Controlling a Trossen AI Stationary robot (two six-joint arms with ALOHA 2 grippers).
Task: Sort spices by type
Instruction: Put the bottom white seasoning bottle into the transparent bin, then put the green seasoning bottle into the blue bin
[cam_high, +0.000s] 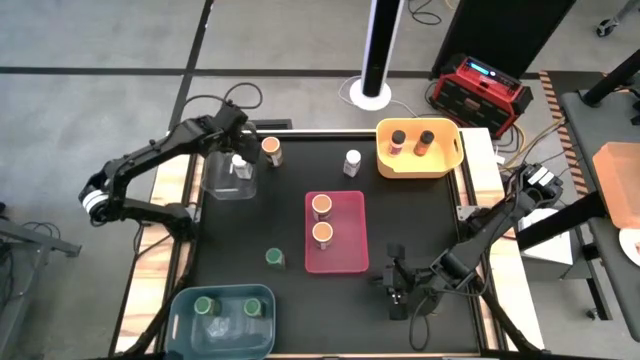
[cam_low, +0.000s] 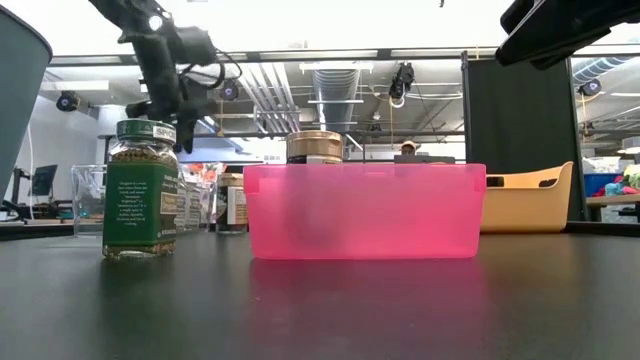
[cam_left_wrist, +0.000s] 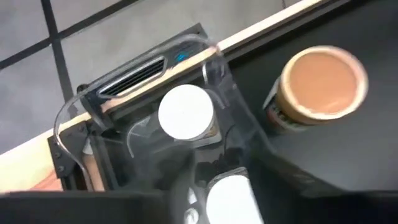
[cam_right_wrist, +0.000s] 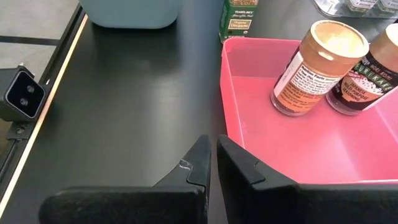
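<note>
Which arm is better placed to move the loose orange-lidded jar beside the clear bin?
Left. The left gripper hangs over the clear bin, right beside the orange-lidded jar. The right gripper is shut at the table's opposite end.

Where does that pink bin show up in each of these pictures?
High view: pink bin, table centre, two orange-lidded jars inside.
Low view: centre, green-lidded jar to its left.
Left wrist view: not in it.
Right wrist view: right side, beyond the right hand.
Shared landmark: the green-lidded jar.
</note>
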